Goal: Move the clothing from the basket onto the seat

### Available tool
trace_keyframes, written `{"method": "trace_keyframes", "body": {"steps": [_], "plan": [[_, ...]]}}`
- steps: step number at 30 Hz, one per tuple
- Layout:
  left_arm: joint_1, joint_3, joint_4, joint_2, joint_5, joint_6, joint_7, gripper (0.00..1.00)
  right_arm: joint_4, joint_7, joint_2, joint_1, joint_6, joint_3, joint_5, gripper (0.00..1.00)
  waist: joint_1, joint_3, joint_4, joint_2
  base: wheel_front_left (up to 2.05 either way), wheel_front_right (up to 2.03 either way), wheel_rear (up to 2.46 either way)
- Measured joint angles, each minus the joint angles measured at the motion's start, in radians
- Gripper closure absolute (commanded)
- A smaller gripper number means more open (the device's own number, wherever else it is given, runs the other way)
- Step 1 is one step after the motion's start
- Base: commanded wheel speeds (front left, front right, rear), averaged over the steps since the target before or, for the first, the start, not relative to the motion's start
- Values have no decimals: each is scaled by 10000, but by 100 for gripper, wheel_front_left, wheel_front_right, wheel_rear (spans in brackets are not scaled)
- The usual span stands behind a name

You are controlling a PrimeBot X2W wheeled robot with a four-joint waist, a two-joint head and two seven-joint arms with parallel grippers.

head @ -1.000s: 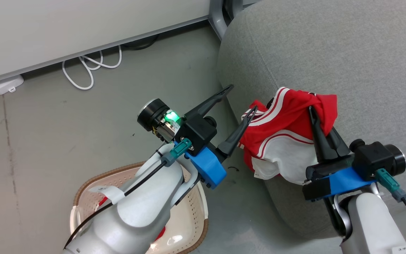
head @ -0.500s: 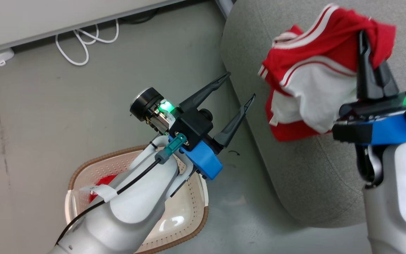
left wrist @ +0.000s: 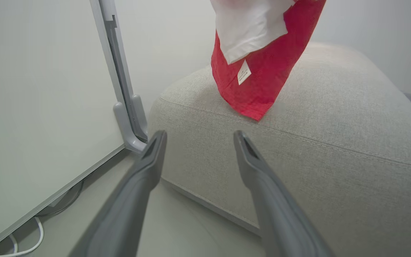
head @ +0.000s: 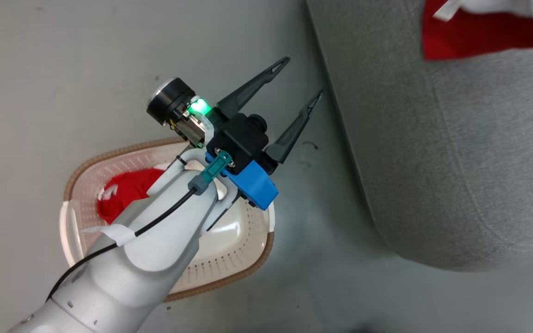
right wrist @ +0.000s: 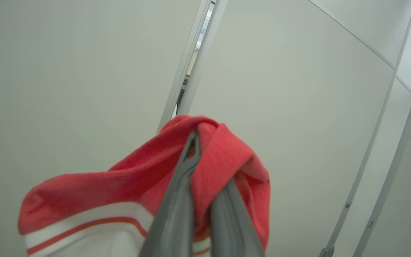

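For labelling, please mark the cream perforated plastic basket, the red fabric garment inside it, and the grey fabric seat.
Basket (head: 232,256): head view, perforated near wall.
Garment (head: 127,192): head view, bunched red middle.
Seat (head: 479,152): head view, bare upholstery.

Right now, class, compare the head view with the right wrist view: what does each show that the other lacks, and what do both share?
Head view, not right wrist: the basket on the floor with a red garment inside, the open left gripper, and the grey seat. Right wrist, not head: the right gripper shut on fabric, with pale wall panels behind. Both: the held garment, red and white.
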Motion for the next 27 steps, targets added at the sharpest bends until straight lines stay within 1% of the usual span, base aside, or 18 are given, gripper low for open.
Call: {"method": "trace_keyframes", "body": {"steps": [3,7,12,14,17,23,27], "plan": [[-152,-15,-40,59,48,13,13,0,299,0,-617,-485,0,-504,21,100,0,444,17,0,0,0,0],[-257,-63,-98,59,86,23,13,0,1131,-2,-1371,-895,0,-1143,245,100,0,919,38,0,0,0,0],[-410,-171,-115,0,111,27,12,0,2084,0,-1923,-918,0,-1595,280,100,0,1295,131,0,0,0,0],[-480,-190,-123,0,134,27,10,0,2516,0,-1983,-882,0,-1741,278,100,1,1400,180,0,0,0,0],[-541,-194,-121,15,134,27,6,0,3074,0,-1906,-730,0,-1793,259,100,1,1510,213,0,0,0,0],[-554,-207,-96,38,132,27,-8,0,4270,-2,-1333,-503,0,-1856,324,100,0,1579,190,0,0,0,0],[-570,-261,-61,-2,100,25,-19,0,4838,-2,-1108,-246,0,-1898,353,100,0,1535,245,0,0,0,0]]}}
